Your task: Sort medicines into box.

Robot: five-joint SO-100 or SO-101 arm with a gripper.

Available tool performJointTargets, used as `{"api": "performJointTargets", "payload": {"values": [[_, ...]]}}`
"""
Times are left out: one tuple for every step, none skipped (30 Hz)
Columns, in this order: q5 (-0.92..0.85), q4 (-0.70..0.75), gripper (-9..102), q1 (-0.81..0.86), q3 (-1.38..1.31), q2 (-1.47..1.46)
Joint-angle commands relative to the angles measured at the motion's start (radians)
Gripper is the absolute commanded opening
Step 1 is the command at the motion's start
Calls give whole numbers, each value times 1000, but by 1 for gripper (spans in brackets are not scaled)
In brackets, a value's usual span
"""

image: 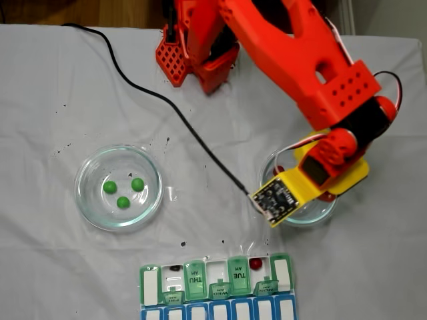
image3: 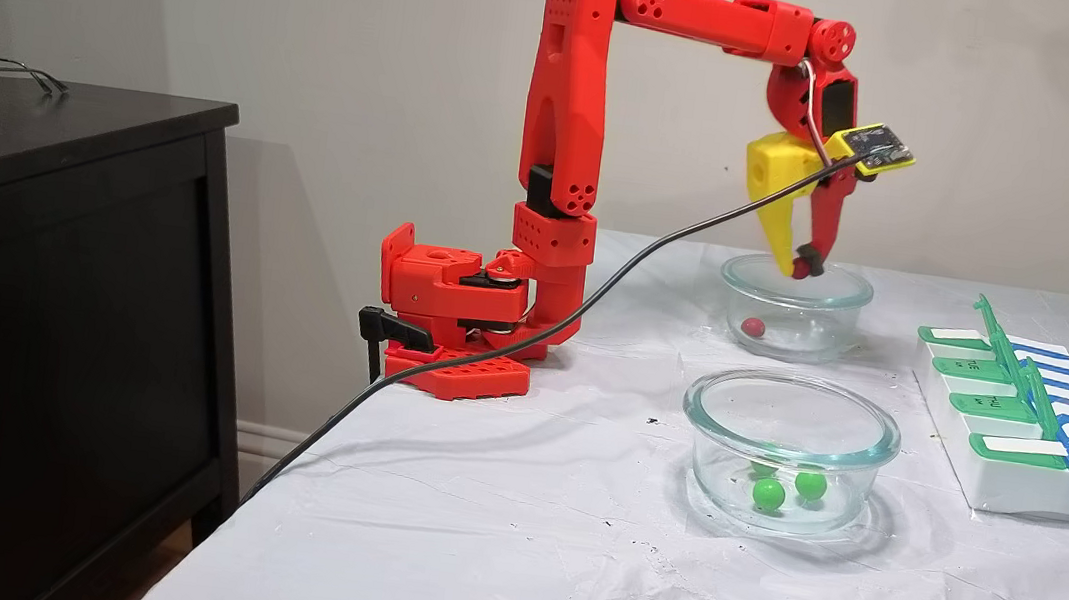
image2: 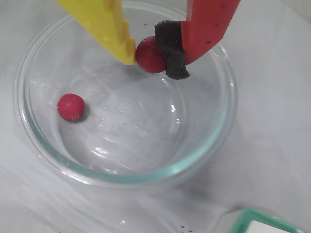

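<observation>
The gripper (image2: 151,54) was clamped on a red ball (image2: 149,55), the yellow finger (image2: 104,22) pressing one side and the black pad (image2: 170,51) on the red finger pressing the other, so the ball sat pinched right at the tips. In the side-on fixed view the gripper (image3: 799,265) hung at about the rim of the far glass bowl (image3: 838,286), with the ball lifted clear of the bowl's floor. A second red ball (image2: 71,107) lay on the bottom of that bowl, off to the left in the wrist view and well apart from the held one. Three green balls (image: 123,189) rested untouched in the other glass bowl (image: 87,200), left in the top-down fixed view. The pill organizer (image: 283,273) lay along the near edge of the table with several green lids raised; a red ball (image: 255,265) already sat in one open compartment, and a dark spot in another was too dim to identify. By my reading, the step in hand was the carry of a red ball from bowl to organizer, just after the pick. The next move called for raising the ball fully above the rim, swinging toward an empty open compartment, and lowering between the upright lids before letting go, since so small and round a thing could bounce out.
</observation>
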Motion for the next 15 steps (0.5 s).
{"api": "performJointTargets", "payload": {"values": [[-63,-67,0,64,-87,167],[-89,-100,0,92,-77,169],[-112,-123,0,123,-77,160],[-129,-138,0,158,-92,143],[-146,-156,0,184,-100,138],[-167,-184,0,216,-100,140],[-183,-213,0,249,-95,140],[-198,-238,0,279,-91,137],[-215,-255,0,314,-91,124],[-225,-262,0,330,-92,115],[-238,-264,0,350,-92,101],[-252,-262,0,367,-94,92],[-262,-258,0,385,-98,83],[-278,-252,0,403,-107,74],[-293,-235,0,423,-124,60]]}}
